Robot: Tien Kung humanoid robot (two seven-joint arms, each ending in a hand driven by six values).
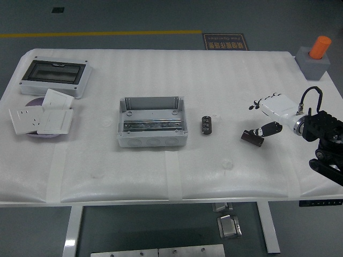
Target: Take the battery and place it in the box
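One white desk (pixel 214 176) fills most of my view, covered in a ribbed foam sheet, standing on a grey floor with a yellow line (pixel 102 33) painted across it beyond the far edge. On the far left of the desk I see a grey enclosure with a dark window (pixel 55 76), and nearer to me a few white wall sockets (pixel 42 116) piled over a purple disc. At the far right corner sits a grey block with an orange cylinder (pixel 316 55) on it.

The box (pixel 153 122) sits open near the middle of the desk, grey, with a metal rail along its floor. Just to its right, apart from it, lies a small dark ribbed part (pixel 206 125).

My right hand (pixel 268 115) reaches in from the right, white-shelled, fingers spread above and thumb below. The battery (pixel 252 137), a short dark cylinder, lies tilted on the desk at the thumb's tip; I think the thumb touches it, but the fingers are not closed around it, so the hand stands wide. My left hand is out of sight.
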